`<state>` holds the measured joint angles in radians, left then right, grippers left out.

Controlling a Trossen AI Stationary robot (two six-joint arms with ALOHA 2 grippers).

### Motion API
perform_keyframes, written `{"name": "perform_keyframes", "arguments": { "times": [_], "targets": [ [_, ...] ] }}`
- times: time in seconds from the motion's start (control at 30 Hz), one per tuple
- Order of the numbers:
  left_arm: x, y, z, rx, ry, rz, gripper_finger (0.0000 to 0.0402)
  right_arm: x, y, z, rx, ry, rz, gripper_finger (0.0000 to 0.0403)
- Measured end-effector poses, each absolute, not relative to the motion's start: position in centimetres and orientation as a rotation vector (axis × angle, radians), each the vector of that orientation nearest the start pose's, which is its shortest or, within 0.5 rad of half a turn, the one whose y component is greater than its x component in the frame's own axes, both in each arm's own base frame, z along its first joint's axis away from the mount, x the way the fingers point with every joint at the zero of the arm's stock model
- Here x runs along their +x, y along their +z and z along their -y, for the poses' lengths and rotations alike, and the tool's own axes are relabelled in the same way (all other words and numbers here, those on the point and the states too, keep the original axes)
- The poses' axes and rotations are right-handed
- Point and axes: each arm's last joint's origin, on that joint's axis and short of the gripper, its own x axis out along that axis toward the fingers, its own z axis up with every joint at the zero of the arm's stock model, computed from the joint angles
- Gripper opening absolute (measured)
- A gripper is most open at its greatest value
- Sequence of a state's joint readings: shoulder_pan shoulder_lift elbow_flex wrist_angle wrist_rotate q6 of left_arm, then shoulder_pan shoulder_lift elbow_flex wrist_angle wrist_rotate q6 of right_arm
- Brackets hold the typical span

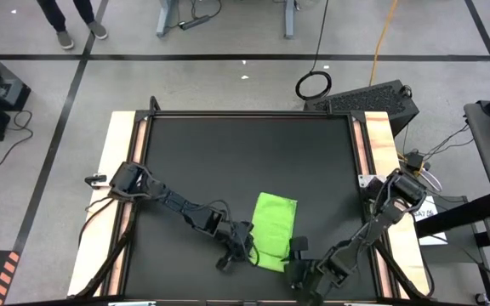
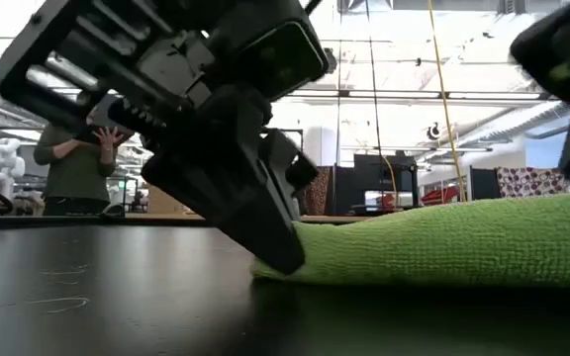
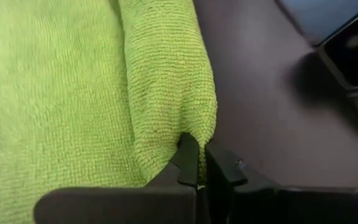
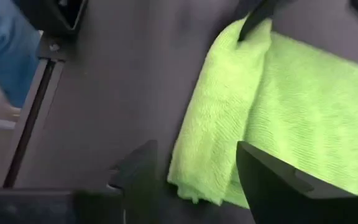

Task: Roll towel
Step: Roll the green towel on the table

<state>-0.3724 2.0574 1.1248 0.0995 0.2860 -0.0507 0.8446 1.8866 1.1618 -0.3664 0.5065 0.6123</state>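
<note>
In the high view the towel (image 1: 275, 230) lies on the black table (image 1: 228, 153) in the lower middle of the frame, a lime-green strip running from upper right to lower left, its lower end folded into a thicker roll. The left gripper (image 1: 247, 246) sits at the towel's lower left corner, its arm stretching in from the left edge of the table. In the left wrist view its jaws are closed on the corner of the rolled edge of the towel (image 3: 166, 93), with green fabric pinched between the two dark fingertips (image 3: 188, 158). In the low view this gripper (image 2: 280, 252) fills the upper left and centre, tilted down, its tip meeting the towel (image 2: 443, 242) where the cloth touches the table.

The right gripper (image 1: 298, 259) is at the towel's lower right corner, near the bottom edge of the high view. In the right wrist view its jaws stand open, one finger (image 4: 135, 171) on each side of the rolled end of the towel (image 4: 229, 124), not pressing on it.

A person (image 2: 72, 163) stands in the room behind the table, at the left of the low view.
</note>
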Motion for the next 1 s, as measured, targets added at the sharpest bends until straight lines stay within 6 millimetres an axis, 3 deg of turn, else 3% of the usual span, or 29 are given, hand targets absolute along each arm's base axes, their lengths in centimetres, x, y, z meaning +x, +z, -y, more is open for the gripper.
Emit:
{"name": "perform_keyframes", "arguments": {
  "times": [0.17, 0.3, 0.43, 0.6, 1.0],
  "targets": [
    [37.5, 10.5, 14.3, -0.166, -0.621, -0.905, 0.0007, 24.1, 14.6, -28.2, -0.277, 0.025, -0.804, 0.0214],
    [37.8, 10.5, 13.5, -0.272, -0.628, -0.923, 0.0007, 23.9, 12.8, -29.1, -0.391, 0.011, -0.75, 0.0214],
    [38.0, 10.5, 12.8, -0.352, -0.627, -0.946, 0.0008, 24.4, 10.9, -29.7, -0.504, -0.056, -0.722, 0.0214],
    [38.1, 10.5, 11.9, -0.425, -0.626, -0.973, 0.001, 25.3, 10.5, -30.7, -0.639, -0.108, -0.715, 0.021],
    [38.6, 10.8, 10.2, -0.538, -0.649, -0.992, 0.0011, 25.8, 9.9, -30.2, -0.645, -0.197, -0.765, 0.0118]
  ]
}}
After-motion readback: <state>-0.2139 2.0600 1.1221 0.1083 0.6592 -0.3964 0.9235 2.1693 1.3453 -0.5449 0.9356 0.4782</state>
